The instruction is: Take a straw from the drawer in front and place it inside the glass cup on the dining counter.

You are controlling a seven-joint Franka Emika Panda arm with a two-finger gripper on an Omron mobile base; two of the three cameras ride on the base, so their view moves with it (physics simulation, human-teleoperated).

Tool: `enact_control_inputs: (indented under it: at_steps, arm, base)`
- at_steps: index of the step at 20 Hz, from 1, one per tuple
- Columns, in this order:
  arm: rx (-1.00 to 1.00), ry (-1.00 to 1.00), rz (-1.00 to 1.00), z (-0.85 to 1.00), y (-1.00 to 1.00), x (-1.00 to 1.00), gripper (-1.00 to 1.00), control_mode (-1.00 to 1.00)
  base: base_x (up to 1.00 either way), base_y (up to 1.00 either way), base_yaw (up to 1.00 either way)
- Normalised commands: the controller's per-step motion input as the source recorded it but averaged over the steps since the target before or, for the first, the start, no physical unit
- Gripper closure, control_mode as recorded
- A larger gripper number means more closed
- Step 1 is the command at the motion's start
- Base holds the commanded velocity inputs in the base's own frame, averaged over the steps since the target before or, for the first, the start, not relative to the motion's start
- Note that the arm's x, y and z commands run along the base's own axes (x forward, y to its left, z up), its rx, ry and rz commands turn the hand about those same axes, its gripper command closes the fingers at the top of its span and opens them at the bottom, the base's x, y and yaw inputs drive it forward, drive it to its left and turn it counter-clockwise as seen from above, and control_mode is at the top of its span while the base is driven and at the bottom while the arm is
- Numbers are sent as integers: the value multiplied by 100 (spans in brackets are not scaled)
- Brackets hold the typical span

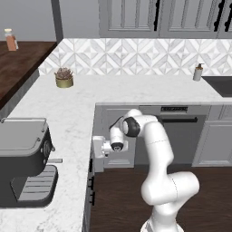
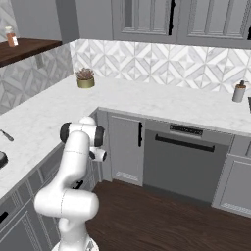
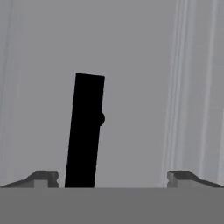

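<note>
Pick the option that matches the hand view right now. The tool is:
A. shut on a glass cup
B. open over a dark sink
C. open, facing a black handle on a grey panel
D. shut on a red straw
C: the tool has its fingertips wide apart with nothing between them, and a black handle stands ahead on a grey panel.

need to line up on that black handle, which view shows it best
The hand view: the black handle stands large and close against a grey panel, between the open claw's tips. The left base view has the arm covering that spot. The right base view shows handles only as small dark marks; which one this is, I cannot tell.
</note>
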Motion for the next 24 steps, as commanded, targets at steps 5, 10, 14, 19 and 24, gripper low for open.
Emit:
enact_control_inputs:
  at_steps: [5,10,14,19,24]
  arm:
    - [0,1,0,-10,23,23,-100,-100]
    - [0,0,0,0,31,0,100,-100]
    - [-1,0,0,0,5,0,100,-100]
    - [-1,0,-2,4,-17,-13,100,-100]
    - [-1,-1,-1,2,-61,-30,100,-100]
  base:
    - [0,0,0]
    - [0,0,0]
    - [0,0,0]
    - [0,0,0]
    - [0,0,0]
